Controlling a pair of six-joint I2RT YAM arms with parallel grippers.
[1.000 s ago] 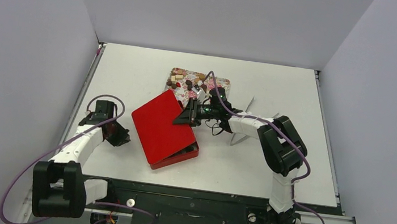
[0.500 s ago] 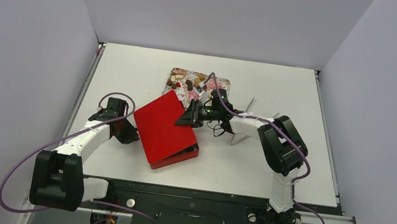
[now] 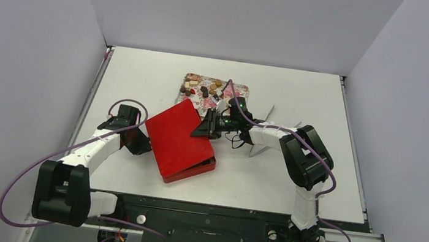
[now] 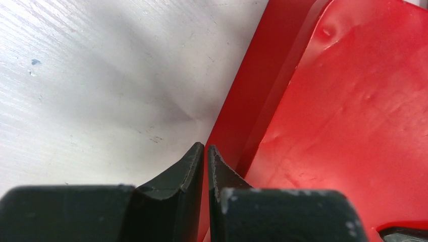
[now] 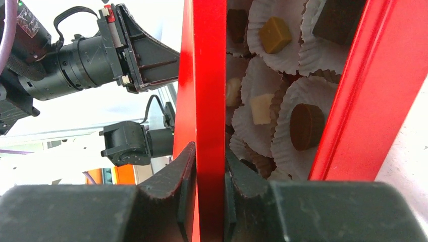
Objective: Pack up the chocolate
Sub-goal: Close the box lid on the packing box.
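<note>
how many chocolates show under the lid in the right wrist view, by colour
brown chocolates: 3
caramel chocolate: 1
cream chocolates: 2
total: 6 clearly in view; the red lid hides any others

1. The red lid (image 4: 353,111) looks like a thin glossy sheet, smooth apart from a few small dents and dimples.
2. The table (image 4: 101,75), at nine o'clock of the lid, is matt white with a fine grain and dark scuffs.
3. The paper cups (image 5: 257,55) are white, pleated and dull.
4. The chocolate (image 5: 306,126) is smooth with a soft sheen.
5. The left gripper (image 4: 206,166) and right gripper (image 5: 209,166) look like matt black plastic, rough-edged and flecked with white.
</note>
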